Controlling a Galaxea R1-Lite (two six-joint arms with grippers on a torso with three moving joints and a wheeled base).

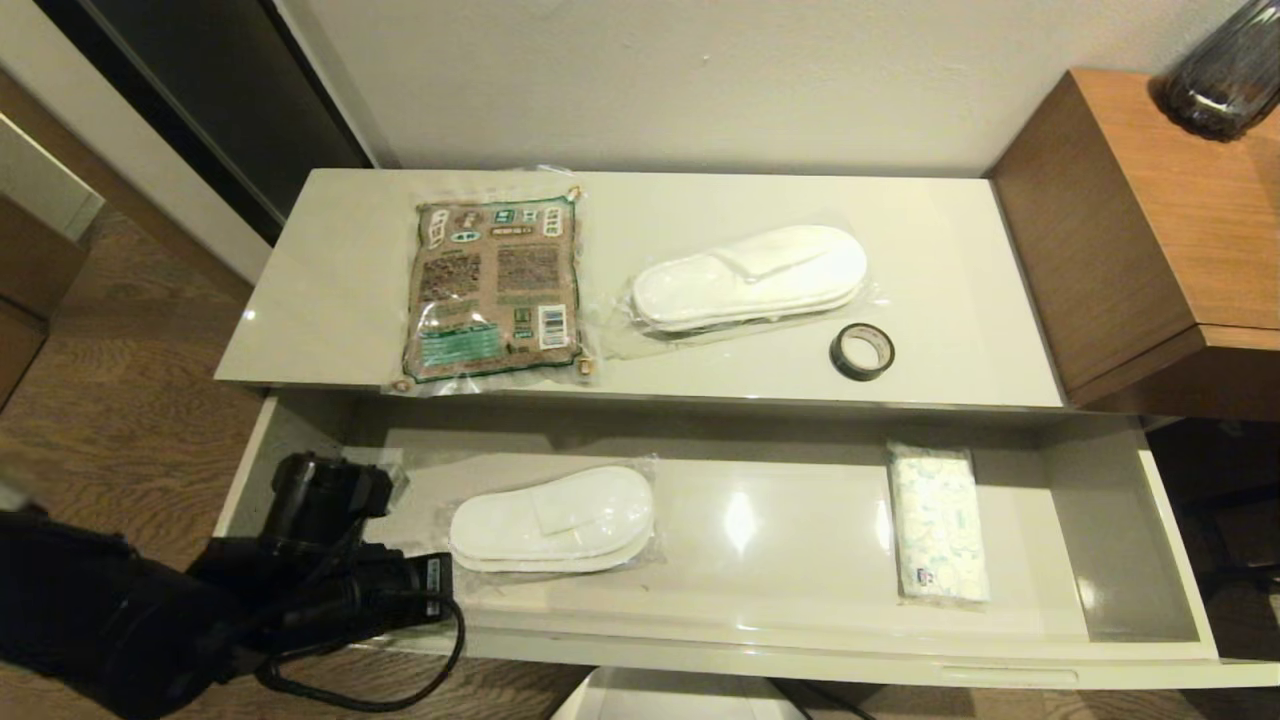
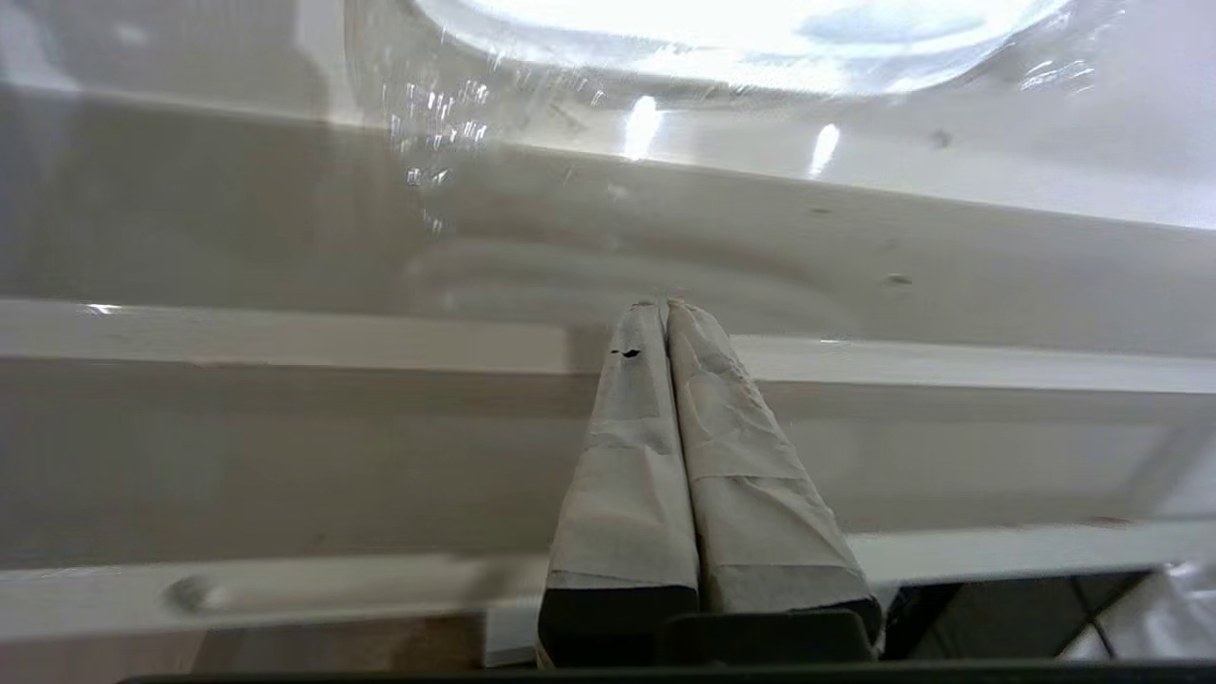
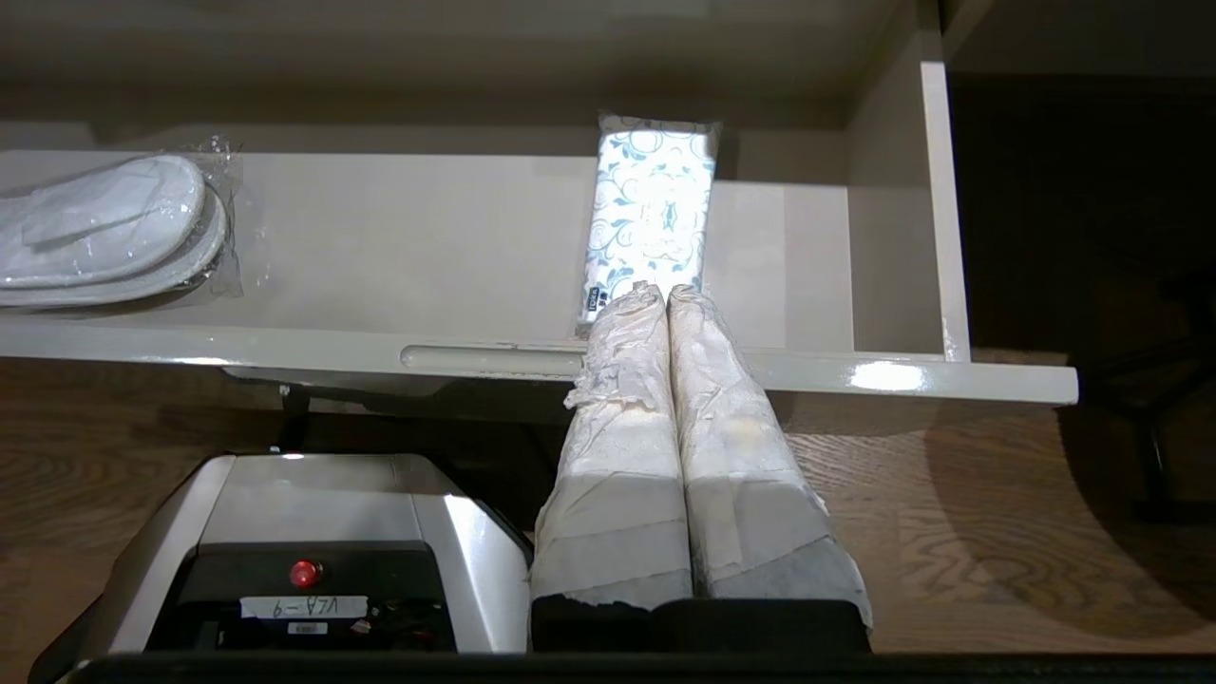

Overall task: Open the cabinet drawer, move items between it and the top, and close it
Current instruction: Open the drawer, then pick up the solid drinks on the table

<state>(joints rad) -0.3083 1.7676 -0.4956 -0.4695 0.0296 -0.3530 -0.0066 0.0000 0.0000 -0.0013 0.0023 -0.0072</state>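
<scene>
The cabinet drawer (image 1: 800, 648) stands pulled out. Inside it lie a wrapped pair of white slippers (image 1: 552, 520) on the left and a patterned tissue pack (image 1: 937, 520) on the right. On the top (image 1: 330, 300) rest a brown-and-green packet (image 1: 495, 290), a second wrapped slipper pair (image 1: 750, 277) and a black tape roll (image 1: 861, 351). My left arm (image 1: 330, 540) hangs over the drawer's left front corner. Its gripper (image 2: 662, 306) is shut and empty above the drawer's front rim, short of the slipper wrap (image 2: 741, 38). My right gripper (image 3: 665, 290) is shut and empty, just outside the front edge by the slot handle (image 3: 494, 358), facing the tissue pack (image 3: 651, 214).
A higher brown wooden unit (image 1: 1150, 230) with a dark glass vase (image 1: 1225, 70) adjoins the cabinet on the right. My own silver base (image 3: 313, 532) sits on the wooden floor below the drawer front. A bare stretch of drawer floor (image 1: 770, 530) lies between slippers and tissues.
</scene>
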